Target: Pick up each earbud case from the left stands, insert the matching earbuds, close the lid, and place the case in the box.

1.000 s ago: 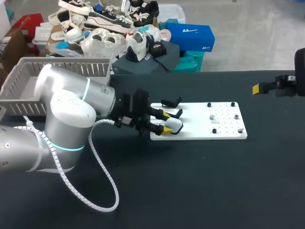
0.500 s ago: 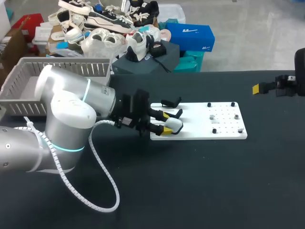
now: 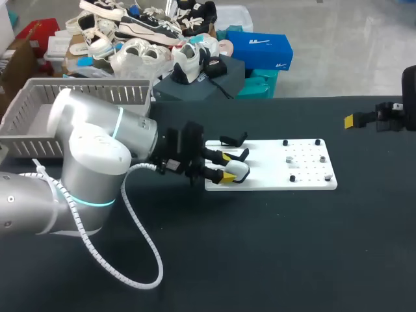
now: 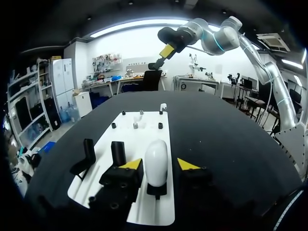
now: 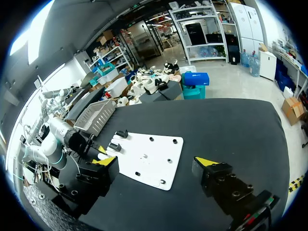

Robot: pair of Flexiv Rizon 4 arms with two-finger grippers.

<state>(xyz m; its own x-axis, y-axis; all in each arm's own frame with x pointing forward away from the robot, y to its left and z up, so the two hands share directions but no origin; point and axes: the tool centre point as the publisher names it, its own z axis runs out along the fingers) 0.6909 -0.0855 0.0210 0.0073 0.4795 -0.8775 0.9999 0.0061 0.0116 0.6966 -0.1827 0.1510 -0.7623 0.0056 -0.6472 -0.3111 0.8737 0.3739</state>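
Table: A black table [image 3: 260, 247] was under everything.
Left arm: The big grey left arm [image 3: 97, 156] came in from the left side, low over the table.
Left gripper: The left gripper [image 4: 159, 164] sat at the near end of the board. Its two yellow fingers were apart, one on each side of the case. A small gap showed beside one finger, so it was not squeezing the case.
Earbud case: The white earbud case [image 3: 239, 170] stood on a little black holder, right between those fingers. Its lid was closed.
Stands: Two more black stands [image 4: 118, 151] stood just beside the case, with nothing on them.
Board: The white board [image 3: 273, 179] lay flat on the table and held the stands.
Pegs: Small black pegs [image 4: 159, 126] stuck up at the far end of the board.
Right gripper: The right gripper [image 5: 155, 161] hung high in the air, well apart from the board. Its fingers were far apart and held nothing.
Basket: A grey basket [image 3: 84, 83] sat at the far left edge of the table.
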